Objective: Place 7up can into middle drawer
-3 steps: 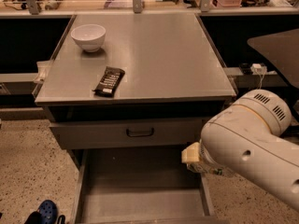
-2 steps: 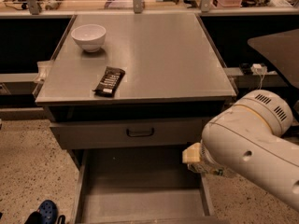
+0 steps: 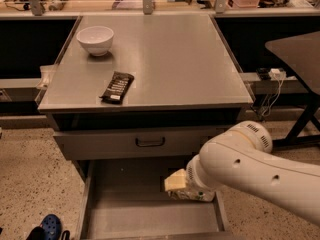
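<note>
The middle drawer (image 3: pixel 130 211) stands open with its floor bare. My gripper (image 3: pixel 176 184) hangs over the drawer's right side, clamped on the 7up can (image 3: pixel 196 196). I judge the can light, thin-walled and slippery. Hold it mid-body with moderate force to avoid denting.

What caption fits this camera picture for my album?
Robot pincer hangs over the open middle drawer; bowl and snack bar sit on top.
</note>
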{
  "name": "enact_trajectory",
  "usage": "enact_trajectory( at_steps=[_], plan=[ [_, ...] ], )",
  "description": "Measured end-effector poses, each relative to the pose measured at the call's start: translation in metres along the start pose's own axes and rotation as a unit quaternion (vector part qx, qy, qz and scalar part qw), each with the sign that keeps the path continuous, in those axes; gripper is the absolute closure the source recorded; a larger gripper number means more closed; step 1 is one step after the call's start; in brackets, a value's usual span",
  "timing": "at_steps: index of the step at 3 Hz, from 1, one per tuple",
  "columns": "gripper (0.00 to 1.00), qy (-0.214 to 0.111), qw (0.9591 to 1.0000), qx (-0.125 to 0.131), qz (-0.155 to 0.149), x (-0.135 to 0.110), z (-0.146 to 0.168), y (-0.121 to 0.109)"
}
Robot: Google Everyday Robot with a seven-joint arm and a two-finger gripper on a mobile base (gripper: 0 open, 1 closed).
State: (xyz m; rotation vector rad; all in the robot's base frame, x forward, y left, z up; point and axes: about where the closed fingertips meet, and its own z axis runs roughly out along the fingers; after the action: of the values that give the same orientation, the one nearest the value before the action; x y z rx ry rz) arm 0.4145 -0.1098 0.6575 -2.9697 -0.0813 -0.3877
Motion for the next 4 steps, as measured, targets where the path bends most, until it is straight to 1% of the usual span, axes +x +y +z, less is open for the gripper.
enact_trajectory(
  at_steps=[1, 2, 3, 4],
  plan=[
    [1.0, -0.108, 0.9927, 0.037, -0.039, -0.063, 0.119, -0.049],
    [1.0, -0.146, 0.9874, 0.054, -0.029, -0.089, 0.165, -0.053],
    [1.0, -0.156, 0.9858, 0.056, -0.027, -0.095, 0.172, -0.054],
    [1.0, -0.14, 0.9877, 0.064, -0.024, -0.091, 0.17, -0.05]
  ],
)
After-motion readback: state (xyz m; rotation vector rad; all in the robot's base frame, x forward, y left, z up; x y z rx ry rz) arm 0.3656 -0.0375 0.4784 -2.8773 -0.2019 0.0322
